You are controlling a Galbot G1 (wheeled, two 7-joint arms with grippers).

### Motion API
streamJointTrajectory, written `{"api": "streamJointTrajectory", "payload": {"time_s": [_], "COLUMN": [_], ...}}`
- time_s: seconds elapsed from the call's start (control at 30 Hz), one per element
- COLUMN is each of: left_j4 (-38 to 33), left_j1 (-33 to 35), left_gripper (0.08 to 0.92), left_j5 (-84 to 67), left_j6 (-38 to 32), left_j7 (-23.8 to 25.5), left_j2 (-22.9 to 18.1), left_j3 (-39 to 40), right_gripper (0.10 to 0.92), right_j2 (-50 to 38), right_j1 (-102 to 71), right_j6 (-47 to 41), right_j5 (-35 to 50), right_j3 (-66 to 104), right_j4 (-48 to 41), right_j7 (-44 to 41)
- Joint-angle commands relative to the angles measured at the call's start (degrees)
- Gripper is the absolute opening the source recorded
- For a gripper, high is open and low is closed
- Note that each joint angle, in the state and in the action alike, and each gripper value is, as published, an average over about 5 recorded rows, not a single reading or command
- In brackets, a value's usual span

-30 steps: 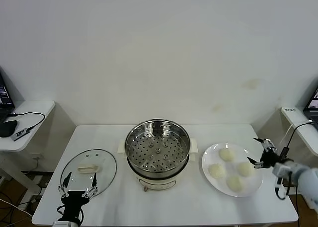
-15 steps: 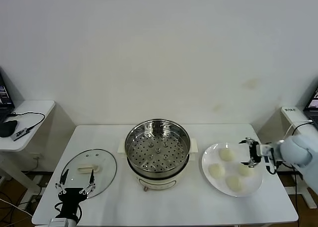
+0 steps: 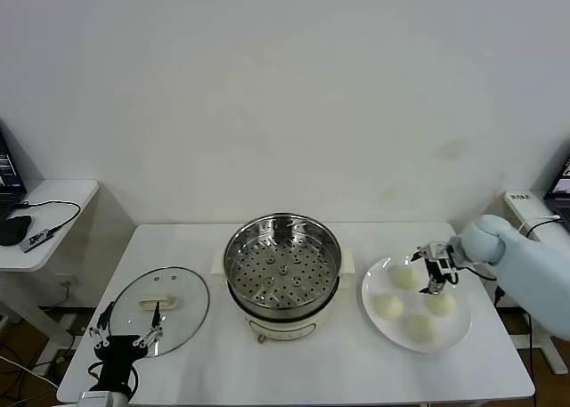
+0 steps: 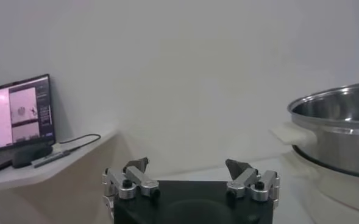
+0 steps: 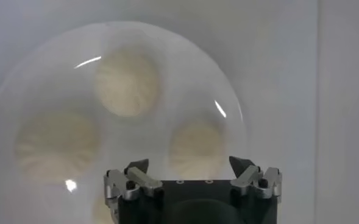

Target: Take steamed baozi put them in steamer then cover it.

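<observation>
1. The right arm reaches in from the right side, its right claw (image 3: 434, 266) pointing downward with fingers spread wide and nothing between them.
2. The left claw (image 3: 124, 334) is held up at the near left, fingers spread wide, empty.

Robotics test lab: bare white wall (image 3: 285, 86), plain white surface (image 3: 294, 354), side desks carrying monitors (image 4: 17, 112) and cables (image 3: 53, 213).

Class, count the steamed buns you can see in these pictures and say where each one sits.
4, all on the white plate right of the steamer: far bun, left bun, right bun and near bun. None lies in the steamer; none looks hidden.
</observation>
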Motion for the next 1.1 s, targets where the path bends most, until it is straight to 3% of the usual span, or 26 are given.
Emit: {"api": "streamJointTrajectory", "payload": {"time_s": [0.03,0.43,0.8,1.1], "left_j4": [0.1,0.3,0.0,-0.4], "left_j1": [-0.1,-0.5,-0.4,-0.1], "left_gripper": [0.823,0.823,0.823,0.823], "left_j5": [-0.2,-0.2,-0.1,-0.2], "left_j6": [-0.1,-0.2,-0.2,-0.2], "left_j7": [-0.1,0.0,0.0,0.0], "left_j2": [0.2,0.4,0.4,0.3], "left_j3": [-0.7,-1.3,-1.4,-1.5], "right_gripper": [0.823,0.815,0.621,0.57], "right_j2": [6.6,10.1,10.5,9.0], "right_j1": [5.0,4.0,3.8,4.4], "right_j6": [-0.2,-0.2,-0.4,-0.3], "right_j5": [-1.6,-4.4,-4.8,-3.8], "right_j3": [-6.0,-5.3,-5.0,-5.5], "right_j4": [-8.5,-13.2,-13.5,-11.0], "right_j7": [-1.7,-1.1,-1.2,-2.1]}}
